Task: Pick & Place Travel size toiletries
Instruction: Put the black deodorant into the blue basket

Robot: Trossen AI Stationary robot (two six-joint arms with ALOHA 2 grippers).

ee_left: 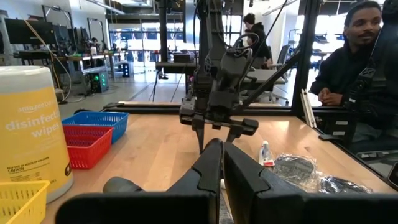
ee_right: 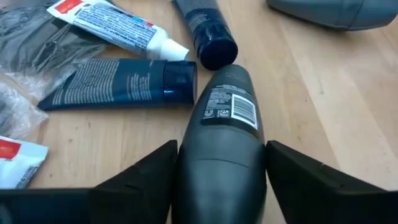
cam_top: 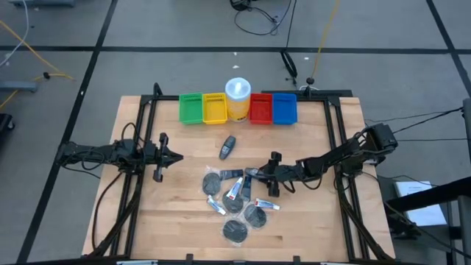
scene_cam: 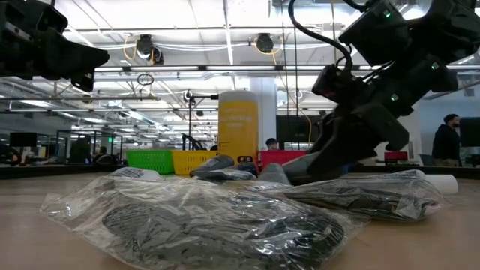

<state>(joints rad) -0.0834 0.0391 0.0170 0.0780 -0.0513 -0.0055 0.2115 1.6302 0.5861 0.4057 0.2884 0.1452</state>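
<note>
The right tool (ee_right: 217,180) is straddling a dark grey bottle (ee_right: 219,149), fingers spread, not yet clamping; rigid, smooth, probably slippery, so gripping mid-body; the left tool (cam_top: 165,156) is waiting, clenched.

I see the toiletries clustered lower centre of the high view: dark discs (cam_top: 235,230) in clear bags, white tubes (cam_top: 266,204) with red and blue print, dark blue tubes (ee_right: 121,84). One grey bottle (cam_top: 228,146) lies apart, above the pile. Another grey bottle (ee_right: 221,146) lies flat, barcode up.
</note>
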